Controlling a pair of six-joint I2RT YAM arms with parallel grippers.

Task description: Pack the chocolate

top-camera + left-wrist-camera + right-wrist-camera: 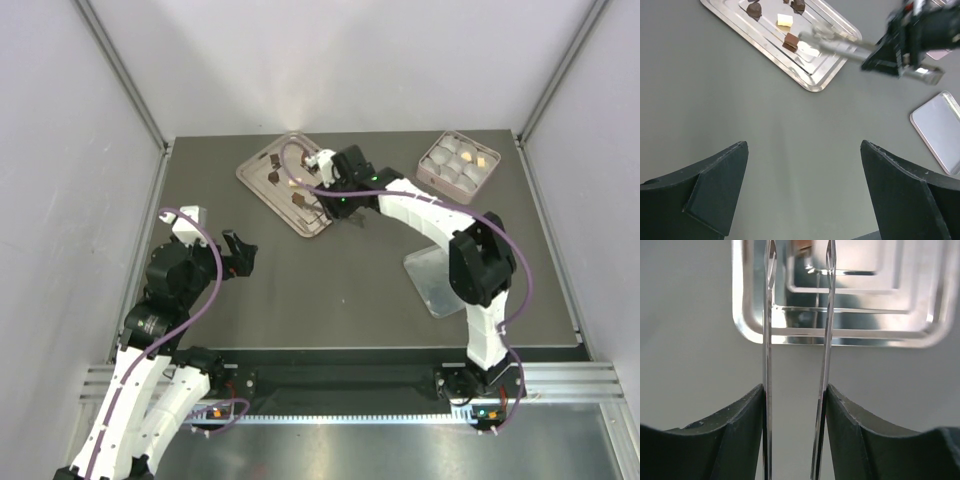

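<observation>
Small dark brown and cream chocolate pieces (pixel 791 41) lie on the long silver metal tray (pixel 812 88), where the right gripper (pixel 876 54) pinches thin silver tweezers (pixel 840 46) over its corner, while the left gripper (pixel 802 146) hangs wide open above the grey worktop (pixel 715 100) near it.

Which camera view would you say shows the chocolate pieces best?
Left wrist: several chocolate pieces lie sharp on the silver tray. Top external shows only specks beside the right arm; right wrist shows mostly bare tray between the tweezers.
</observation>
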